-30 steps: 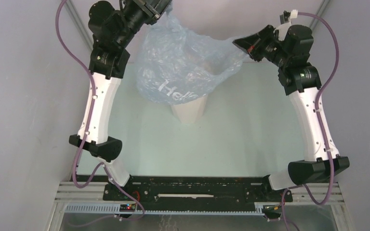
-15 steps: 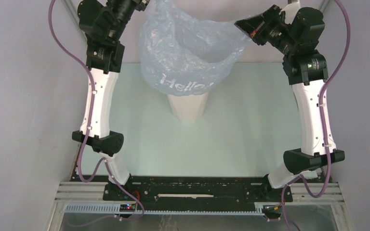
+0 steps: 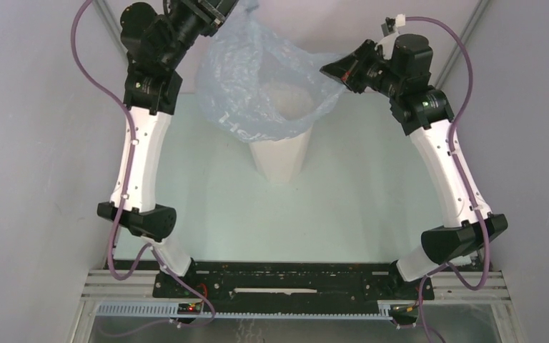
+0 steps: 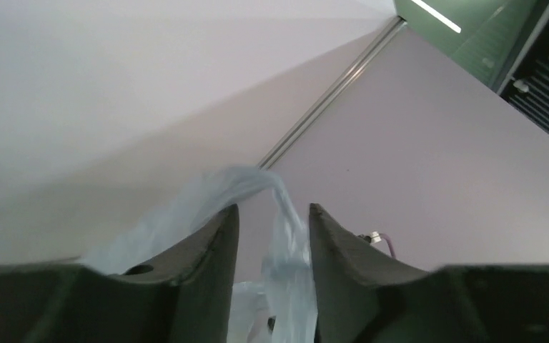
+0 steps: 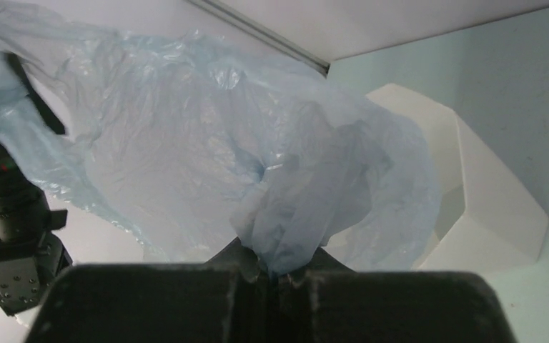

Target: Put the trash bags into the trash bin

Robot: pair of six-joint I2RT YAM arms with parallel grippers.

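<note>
The pale-blue translucent trash bag (image 3: 254, 78) hangs spread open between my two grippers, its mouth over the top of the white faceted trash bin (image 3: 280, 153). The bin's rim shows through the film. My left gripper (image 3: 229, 8) is at the top edge, a little left of centre, open. In the left wrist view a handle strand of the trash bag (image 4: 289, 257) runs loosely between the parted fingers of the left gripper (image 4: 271, 209) and drapes over one of them. My right gripper (image 3: 332, 71) is shut on the bag's right edge. In the right wrist view the trash bag (image 5: 207, 143) bunches at the right gripper (image 5: 271, 268), with the trash bin (image 5: 486, 207) beyond.
White enclosure walls stand close behind and beside both arms. The pale green table (image 3: 372, 186) lies around the bin. Purple cables (image 3: 86, 64) loop off each arm near the walls.
The left jaws have opened from shut. The right gripper has moved left and down with the bag's edge. The bag has shifted left over the bin's top.
</note>
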